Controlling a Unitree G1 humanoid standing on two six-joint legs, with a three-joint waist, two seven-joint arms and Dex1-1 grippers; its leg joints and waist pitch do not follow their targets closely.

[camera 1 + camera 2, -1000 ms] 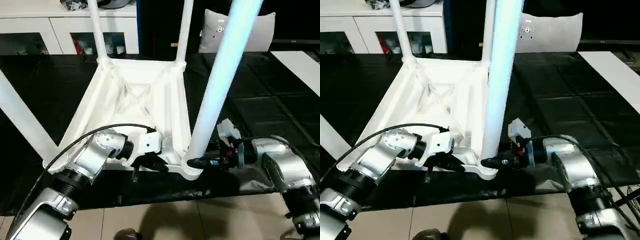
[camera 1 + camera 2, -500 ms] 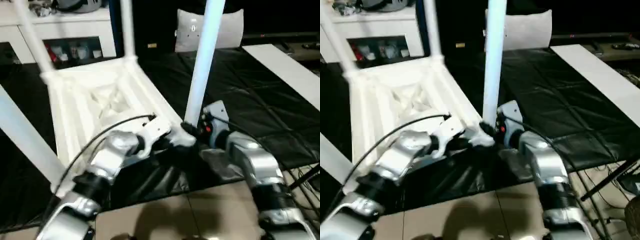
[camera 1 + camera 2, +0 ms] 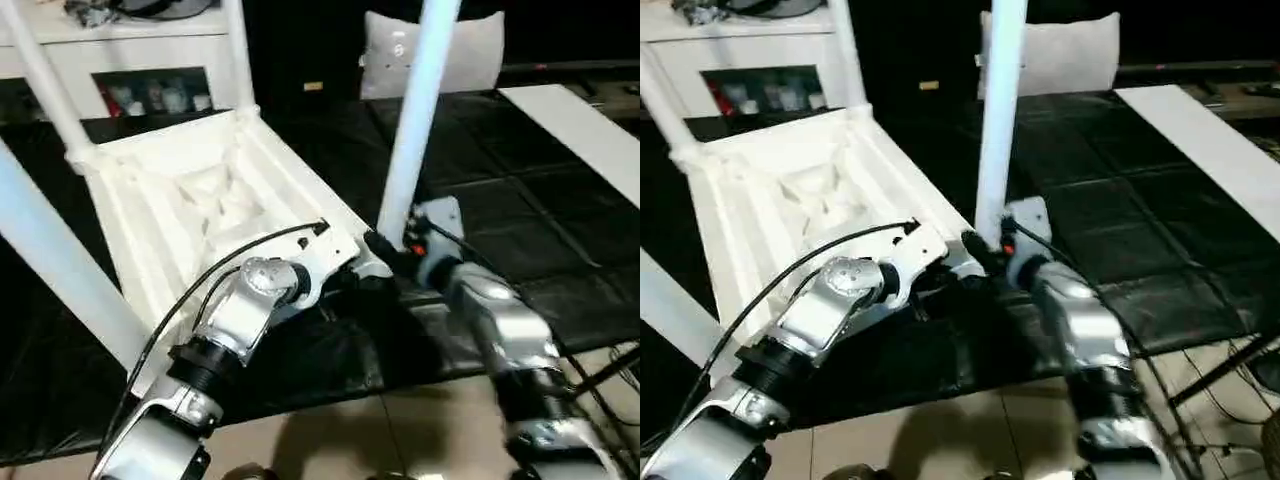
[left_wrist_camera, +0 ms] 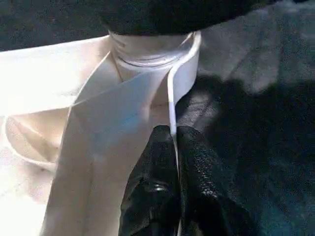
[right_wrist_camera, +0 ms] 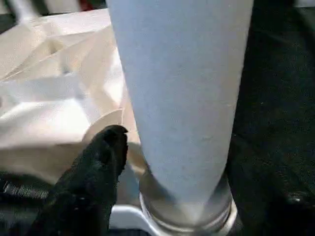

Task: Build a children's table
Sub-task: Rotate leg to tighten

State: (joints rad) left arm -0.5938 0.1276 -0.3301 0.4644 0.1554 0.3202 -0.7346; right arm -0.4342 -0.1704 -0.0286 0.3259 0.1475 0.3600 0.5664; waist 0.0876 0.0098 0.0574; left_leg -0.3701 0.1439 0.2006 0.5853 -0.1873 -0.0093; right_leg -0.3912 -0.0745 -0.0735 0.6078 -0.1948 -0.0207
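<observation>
The children's table [image 3: 200, 190] lies upside down on a black mat, ribbed underside up, with its white legs standing up. The near-right leg [image 3: 415, 120] sits in its corner socket [image 4: 152, 49]. My left gripper [image 4: 172, 142] is shut on the table's thin rim just beside that socket. My right gripper [image 3: 388, 245] is at the base of the same leg [image 5: 182, 98]. One black finger [image 5: 98, 162] stands a sliver off the leg's side. The other finger is hidden behind the leg.
A white cabinet [image 3: 130, 60] and a grey pillow [image 3: 470, 50] stand at the back. A white board [image 3: 580, 130] lies on the mat [image 3: 500, 190] at the right. The tiled floor [image 3: 400, 430] begins at the mat's near edge, with cables [image 3: 610, 365] at the right.
The whole picture has swung, so the camera moved. Both grippers stay at the table's near-right corner. The right gripper's jaws stand wider around the leg's base than before.
</observation>
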